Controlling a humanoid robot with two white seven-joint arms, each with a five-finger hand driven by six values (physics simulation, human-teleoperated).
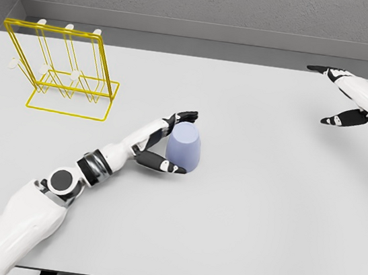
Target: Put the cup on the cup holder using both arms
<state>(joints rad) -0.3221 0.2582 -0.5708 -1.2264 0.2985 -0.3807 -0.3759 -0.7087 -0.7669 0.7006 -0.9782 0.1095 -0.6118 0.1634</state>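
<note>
A pale lavender cup (185, 146) stands on the grey table (243, 206) near the middle. My left hand (173, 141) is at the cup's left side, fingers curved around it with the upper fingertips (188, 116) above the rim and the thumb below; contact looks partial, the grasp not closed. The yellow wire cup holder (60, 70) with white-tipped pegs stands at the table's back left. My right hand (338, 97) hovers at the far right edge, fingers spread and holding nothing.
A grey wall runs behind the table. The table's front edge lies close to the bottom of the view.
</note>
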